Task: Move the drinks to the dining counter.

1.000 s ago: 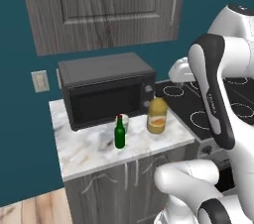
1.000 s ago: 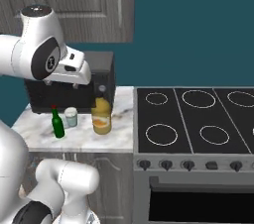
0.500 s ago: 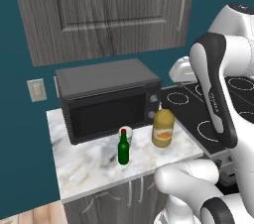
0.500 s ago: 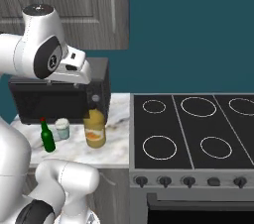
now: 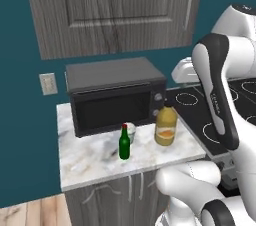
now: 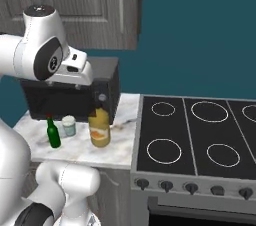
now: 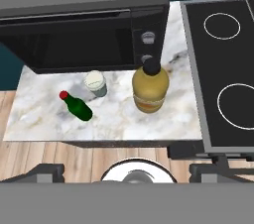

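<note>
Two drinks stand on a small marble worktop in front of a black microwave. One is a squat amber jug with a black cap. The other is a small dark-green bottle with a red cap, to the jug's left. My gripper hangs well above them, open, its fingers spread wide with nothing between them. The dining counter is out of view.
A small white cup sits between the two bottles, close to the microwave. A black stovetop adjoins the worktop on the right. Grey wall cabinets hang above, and wooden floor lies beyond the worktop's left edge.
Both base views have shifted and the worktop looks nearer, so the base has driven. The bottles, the cup and the microwave stay where they were. The gripper stays open.
</note>
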